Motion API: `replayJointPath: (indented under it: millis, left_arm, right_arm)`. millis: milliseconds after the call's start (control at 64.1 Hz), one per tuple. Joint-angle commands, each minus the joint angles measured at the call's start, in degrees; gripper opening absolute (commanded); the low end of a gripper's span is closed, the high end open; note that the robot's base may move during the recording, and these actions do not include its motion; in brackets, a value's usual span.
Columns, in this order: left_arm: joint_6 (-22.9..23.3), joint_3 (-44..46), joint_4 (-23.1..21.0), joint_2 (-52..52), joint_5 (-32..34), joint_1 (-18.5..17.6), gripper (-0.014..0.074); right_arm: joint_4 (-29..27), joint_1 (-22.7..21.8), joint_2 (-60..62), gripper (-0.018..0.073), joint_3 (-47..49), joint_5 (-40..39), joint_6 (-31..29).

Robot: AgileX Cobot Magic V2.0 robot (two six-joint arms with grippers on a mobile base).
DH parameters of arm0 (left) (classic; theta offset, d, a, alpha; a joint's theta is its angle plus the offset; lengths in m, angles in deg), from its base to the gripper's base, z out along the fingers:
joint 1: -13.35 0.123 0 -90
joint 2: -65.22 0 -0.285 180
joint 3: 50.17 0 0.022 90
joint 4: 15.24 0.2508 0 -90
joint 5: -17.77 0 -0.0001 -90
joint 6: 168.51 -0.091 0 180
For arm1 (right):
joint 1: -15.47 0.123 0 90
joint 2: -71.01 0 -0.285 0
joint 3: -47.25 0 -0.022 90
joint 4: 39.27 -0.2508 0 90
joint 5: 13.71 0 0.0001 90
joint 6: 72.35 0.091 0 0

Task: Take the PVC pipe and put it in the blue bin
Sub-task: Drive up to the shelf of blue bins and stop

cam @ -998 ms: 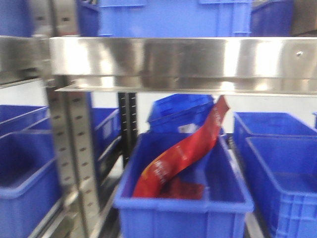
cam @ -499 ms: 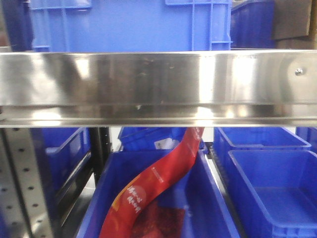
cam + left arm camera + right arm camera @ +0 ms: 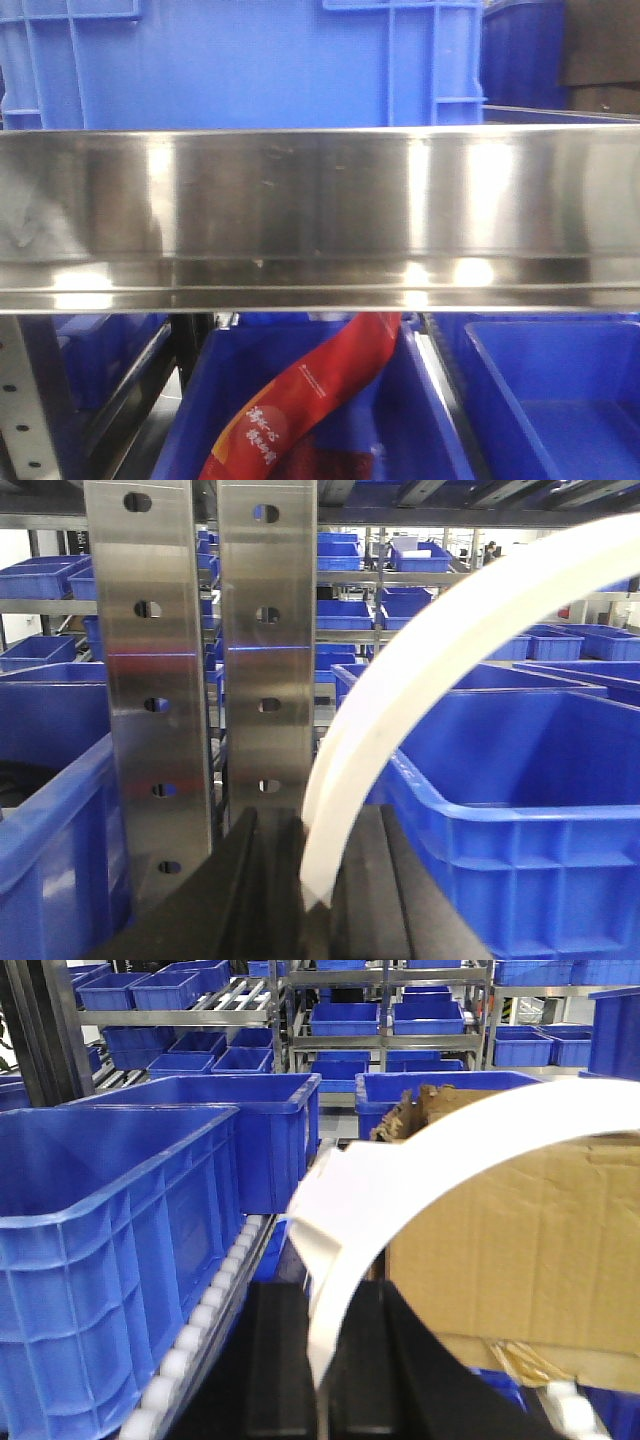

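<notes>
In the left wrist view a slim white curved PVC pipe (image 3: 430,650) arcs up to the right from my left gripper (image 3: 312,825), whose black jaws are shut on its lower end. In the right wrist view a white curved pipe (image 3: 480,1125) with a flattened end (image 3: 335,1195) rises from my right gripper (image 3: 330,1305), which is shut on it. A large blue bin (image 3: 520,780) stands just right of the left gripper. Another blue bin (image 3: 110,1220) stands left of the right gripper. Neither gripper shows in the front view.
A steel shelf beam (image 3: 320,215) fills the middle of the front view, with a blue bin (image 3: 195,400) holding a red package (image 3: 300,400) below it. Perforated steel uprights (image 3: 150,680) stand ahead of the left gripper. A cardboard box (image 3: 520,1250) and a roller rail (image 3: 215,1300) flank the right gripper.
The front view has closed in on the shelf. The steel beam looms larger and lower, and the bin with the red package has sunk towards the bottom edge.
</notes>
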State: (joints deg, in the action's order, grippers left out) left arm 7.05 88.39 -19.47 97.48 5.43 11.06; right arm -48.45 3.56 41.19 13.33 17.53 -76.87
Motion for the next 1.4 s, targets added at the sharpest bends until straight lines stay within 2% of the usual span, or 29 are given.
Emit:
replayJointPath:
  millis: [0, 686, 826, 1107, 1169, 1232, 1325, 1387]
  left_arm:
    - [0.0, 0.3, -0.2, -0.2, 1.4, -0.3, -0.0111]
    - [0.0, 0.3, -0.2, -0.2, 1.4, -0.3, -0.0111]
    - [0.0, 0.3, -0.2, -0.2, 4.5, -0.3, -0.0111]
    - [0.0, 0.3, -0.2, -0.2, 4.4, -0.3, -0.0111]
    - [0.0, 0.3, -0.2, -0.2, 4.4, -0.3, -0.0111]
    - [0.0, 0.3, -0.2, -0.2, 4.6, -0.3, -0.0111]
    - [0.0, 0.3, -0.2, -0.2, 4.7, -0.3, -0.0111]
    - [0.0, 0.3, -0.2, -0.2, 4.7, -0.3, -0.0111]
  right_arm:
    - [0.1, -0.1, 0.1, -0.0162, 0.0, -1.8, 0.0]
    - [0.1, -0.1, 0.1, -0.0162, 0.0, -1.8, 0.0]
    - [0.1, -0.1, 0.1, -0.0162, 0.0, -1.8, 0.0]
    - [-0.2, -0.1, -0.1, -0.0162, 0.0, -2.3, 0.0]
    - [-2.5, -0.1, -0.1, -0.0162, 0.3, -4.6, 0.0]
    - [-7.2, -0.1, -0.7, -0.0162, 1.6, -5.7, -1.2]
    - [-13.6, -0.1, -3.7, -0.0162, 5.2, -4.4, -7.3]
    - [-15.8, -0.1, -6.1, -0.0162, 7.0, -3.4, -11.6]
